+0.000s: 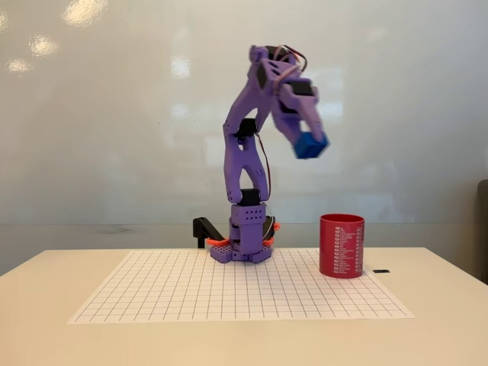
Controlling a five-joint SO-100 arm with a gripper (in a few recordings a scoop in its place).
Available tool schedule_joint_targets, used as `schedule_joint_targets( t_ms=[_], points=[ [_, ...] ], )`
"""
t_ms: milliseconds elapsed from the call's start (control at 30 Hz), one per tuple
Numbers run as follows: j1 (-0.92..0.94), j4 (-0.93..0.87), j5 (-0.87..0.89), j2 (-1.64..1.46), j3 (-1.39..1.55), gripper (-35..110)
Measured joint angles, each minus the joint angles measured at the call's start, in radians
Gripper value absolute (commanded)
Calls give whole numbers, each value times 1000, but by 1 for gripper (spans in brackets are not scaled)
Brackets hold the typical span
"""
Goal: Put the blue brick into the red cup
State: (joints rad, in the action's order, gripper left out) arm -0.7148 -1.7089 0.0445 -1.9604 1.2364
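The purple arm rises from its base at the back of the grid mat and bends over to the right. Its gripper [313,142] is high in the air, shut on the blue brick [310,146], which shows at the fingertips. The red cup [341,245] stands upright on the mat's right side, with columns of white print on its wall. The brick hangs well above the cup and a little to the left of its rim.
A white grid mat [191,293] covers the middle of the pale table [46,328]. A black clamp [204,230] sits left of the arm's base [245,250]. A small black object [381,271] lies right of the cup. A glossy white wall stands behind.
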Motion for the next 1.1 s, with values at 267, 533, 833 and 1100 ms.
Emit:
schedule_joint_targets(
  t_ms=[267,533,833,1100],
  points=[
    [-353,38,124,-14,106,-1],
    [-545,190,224,-15,393,-1],
    [-572,247,221,-94,540,-1],
    [-589,166,183,-175,546,-1]
  ],
)
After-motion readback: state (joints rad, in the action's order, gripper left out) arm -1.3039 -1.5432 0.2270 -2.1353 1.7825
